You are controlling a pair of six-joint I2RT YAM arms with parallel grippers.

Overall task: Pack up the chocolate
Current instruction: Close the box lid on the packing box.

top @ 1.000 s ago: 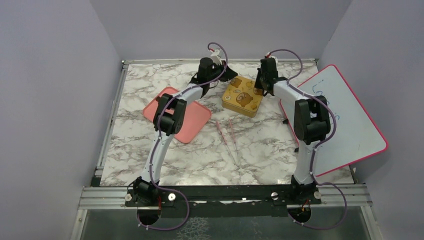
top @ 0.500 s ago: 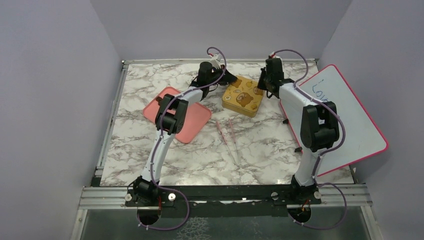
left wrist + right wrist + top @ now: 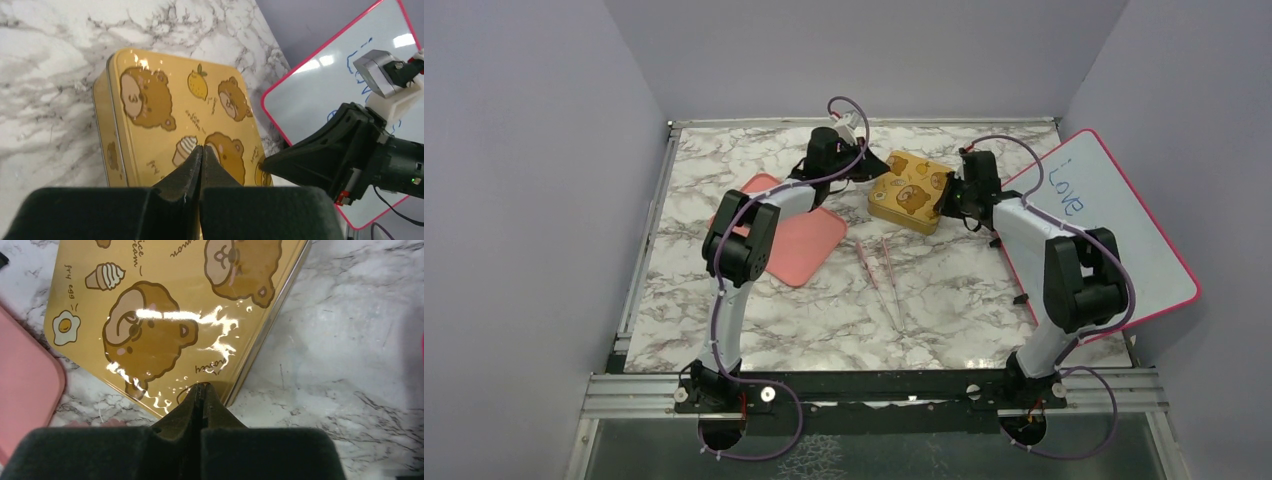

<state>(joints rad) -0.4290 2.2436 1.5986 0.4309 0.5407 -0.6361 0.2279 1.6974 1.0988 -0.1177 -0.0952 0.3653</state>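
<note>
No chocolate shows in any view. A square gold tin (image 3: pixel 910 190) printed with bears lies on the marble table with its lid on. My left gripper (image 3: pixel 871 168) is shut and empty, its tips over the tin's lid (image 3: pixel 175 115) from the far left side. My right gripper (image 3: pixel 946 200) is also shut and empty, its tips (image 3: pixel 201 386) at the tin's right-hand corner (image 3: pixel 175 300). In the left wrist view the right gripper's black fingers (image 3: pixel 320 155) reach the tin's edge from the right.
A pink tray (image 3: pixel 799 235) lies left of the tin, partly under the left arm. Pink tweezers (image 3: pixel 879 275) lie on the marble in front of the tin. A pink-framed whiteboard (image 3: pixel 1114 240) leans at the right side.
The right gripper has come nearer, from the tin's far right corner to its right-hand corner. The left arm's elbow swung left. The tin has not moved.
</note>
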